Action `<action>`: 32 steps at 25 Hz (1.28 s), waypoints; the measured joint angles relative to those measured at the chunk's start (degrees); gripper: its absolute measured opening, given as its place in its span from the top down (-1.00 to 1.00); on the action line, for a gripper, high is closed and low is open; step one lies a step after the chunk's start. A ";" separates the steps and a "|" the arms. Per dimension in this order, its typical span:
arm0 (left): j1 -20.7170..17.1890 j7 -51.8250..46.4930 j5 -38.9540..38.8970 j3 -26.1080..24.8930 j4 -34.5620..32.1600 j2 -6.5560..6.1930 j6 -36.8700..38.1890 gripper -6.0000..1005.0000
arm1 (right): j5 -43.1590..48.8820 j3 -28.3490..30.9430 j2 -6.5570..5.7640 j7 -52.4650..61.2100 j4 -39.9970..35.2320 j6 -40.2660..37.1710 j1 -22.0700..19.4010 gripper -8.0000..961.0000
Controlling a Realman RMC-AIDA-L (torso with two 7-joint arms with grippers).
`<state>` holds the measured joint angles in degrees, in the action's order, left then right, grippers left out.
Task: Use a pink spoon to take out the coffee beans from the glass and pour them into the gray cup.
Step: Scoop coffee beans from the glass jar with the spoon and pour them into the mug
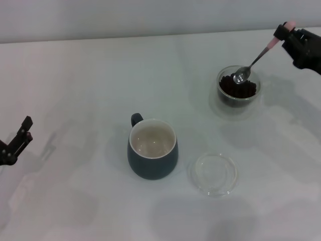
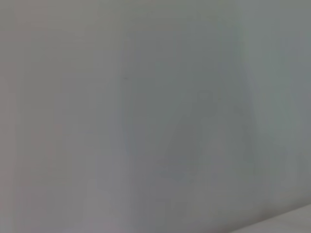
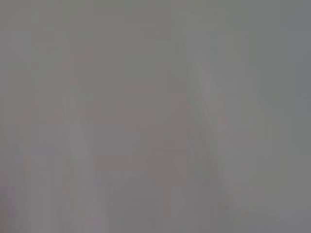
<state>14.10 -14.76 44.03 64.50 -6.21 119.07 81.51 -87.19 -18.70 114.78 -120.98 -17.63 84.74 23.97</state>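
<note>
In the head view my right gripper [image 1: 282, 33] is at the far right, shut on the pale pink handle of the pink spoon [image 1: 252, 65]. The spoon slants down to the left and its shiny bowl is over the mouth of the glass [image 1: 238, 88], just above the coffee beans [image 1: 230, 85] that fill the glass. The spoon bowl looks empty. The gray cup [image 1: 153, 149] stands at the middle of the table, empty, its handle toward the back left. My left gripper [image 1: 19, 140] is parked at the left edge, open and empty. Both wrist views show only blank grey.
A flat clear saucer [image 1: 214, 173] lies right of the gray cup, toward the front. The table [image 1: 75, 90] is white and plain.
</note>
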 joint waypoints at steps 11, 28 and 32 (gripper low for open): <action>0.22 0.00 -0.03 0.01 -0.03 0.02 -0.13 -0.59 | -0.20 -2.68 0.21 -4.65 0.76 -5.81 0.43 0.67; 0.76 0.00 -0.18 0.02 0.28 0.13 -0.66 -0.59 | -2.23 -1.89 0.21 12.95 4.14 -8.32 -0.26 0.66; 0.75 0.00 -0.18 0.02 0.41 0.12 -0.67 -0.59 | -2.93 -1.82 0.19 19.66 4.17 -10.83 -0.54 0.66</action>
<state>14.85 -14.76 43.85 64.52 -5.80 119.19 80.85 -90.11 -20.52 114.96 -101.33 -13.47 73.91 23.43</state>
